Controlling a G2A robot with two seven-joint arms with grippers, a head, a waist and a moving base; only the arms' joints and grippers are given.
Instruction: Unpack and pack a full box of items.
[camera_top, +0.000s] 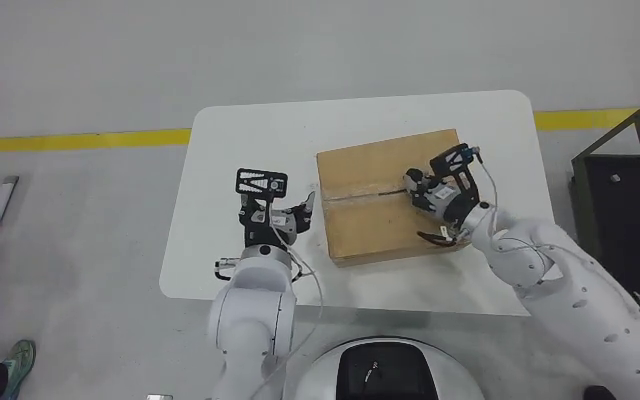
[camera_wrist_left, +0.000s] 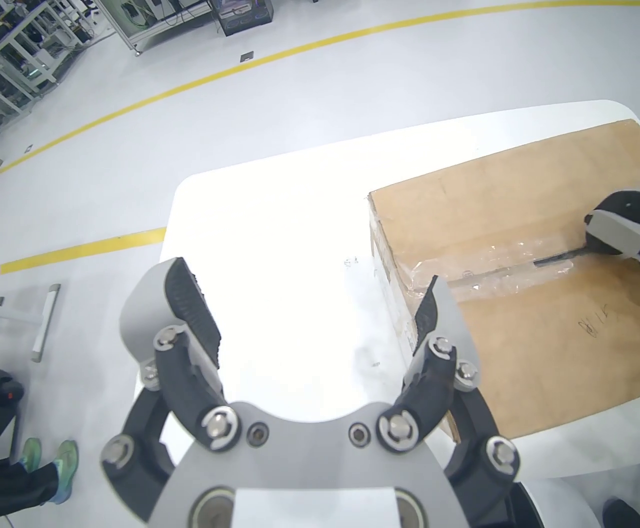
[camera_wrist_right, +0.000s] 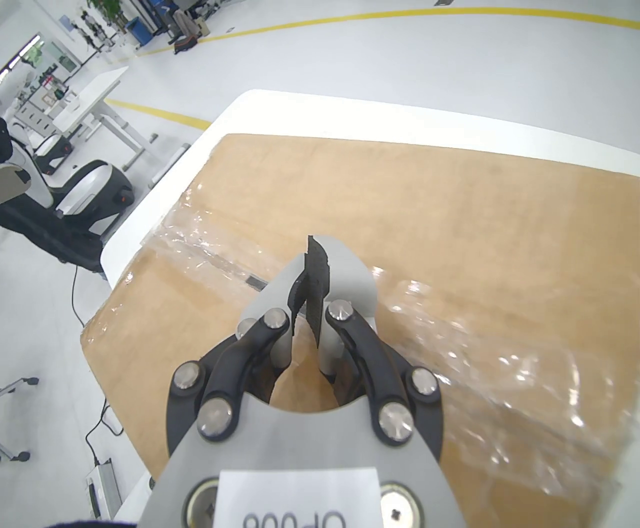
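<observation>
The cardboard box (camera_top: 390, 195) rests closed on the white surface (camera_top: 250, 140), directly beneath the right tool (camera_wrist_right: 312, 255) and just beside the left tool (camera_wrist_left: 305, 280). The right tool has its fingers pressed together with a thin black blade held between them. Its tip sits at the clear tape (camera_wrist_right: 215, 235) that runs along the seam between the top flaps. The left tool has its fingers spread wide and holds nothing. It hangs over bare surface, with one finger (camera_wrist_left: 435, 310) close to the box edge where the seam ends.
</observation>
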